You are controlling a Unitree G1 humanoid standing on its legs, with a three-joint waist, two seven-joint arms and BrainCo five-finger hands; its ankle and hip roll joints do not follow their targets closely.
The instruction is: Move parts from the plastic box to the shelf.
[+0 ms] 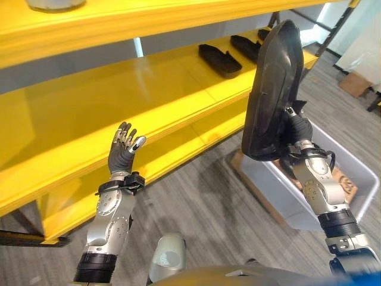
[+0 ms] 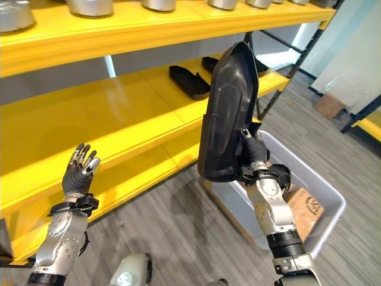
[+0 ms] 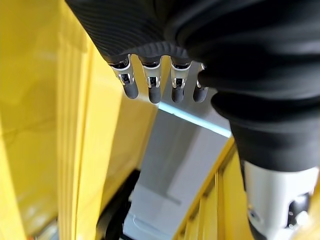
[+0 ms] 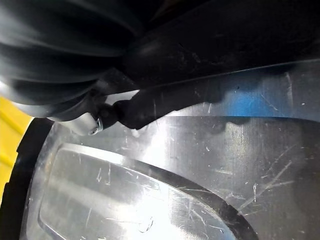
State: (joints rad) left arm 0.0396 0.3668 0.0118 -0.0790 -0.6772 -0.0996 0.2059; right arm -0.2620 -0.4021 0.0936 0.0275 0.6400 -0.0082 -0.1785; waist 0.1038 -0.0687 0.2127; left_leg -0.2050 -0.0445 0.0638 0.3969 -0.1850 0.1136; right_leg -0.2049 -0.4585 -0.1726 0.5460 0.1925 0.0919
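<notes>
The right arm is raised, its right hand [image 2: 256, 152] gripping a large black part [image 2: 228, 113] near its lower edge and holding it upright above the grey plastic box [image 2: 315, 190], just in front of the yellow shelf [image 2: 131, 113]. The left hand [image 1: 124, 149] is lifted palm-forward before the shelf edge, fingers [image 3: 152, 90] relaxed and holding nothing. More black parts [image 1: 220, 59] lie on the shelf.

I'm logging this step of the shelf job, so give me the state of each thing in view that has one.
black part: lifted upright, held in the right hand
left hand: open, fingers straight, holding nothing, raised before the shelf
plastic box: on the floor, uncovered
yellow shelf: three black parts lying on the middle level
</notes>
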